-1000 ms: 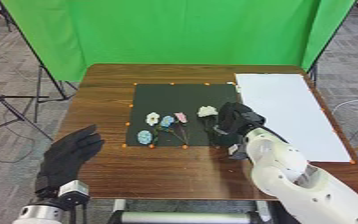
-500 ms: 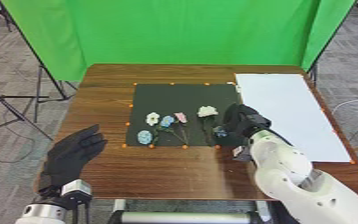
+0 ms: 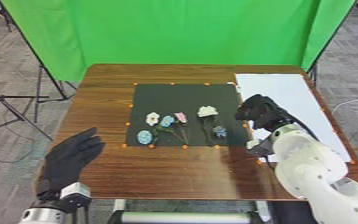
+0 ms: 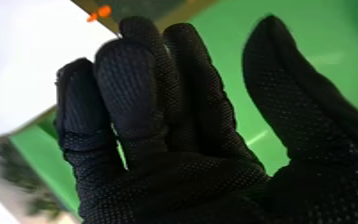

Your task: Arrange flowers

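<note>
Right hand [image 3: 262, 111]: has just moved off the dark mat [image 3: 171, 95] to above the white sheet's [image 3: 278, 84] near edge; I read that as one flower placed.
Its grip: released, fingers still partly curled, nothing in them.
Dusty-blue flower [image 3: 220, 131]: lying on the mat's right side, just beside the large white flower [image 3: 207, 111], no longer crowded by my glove.
Pink flower [image 3: 181, 117]: left of those, unmoved.
Left hand [image 3: 69, 155]: relaxed, empty, waiting at the table's [image 3: 184, 175] left.
</note>
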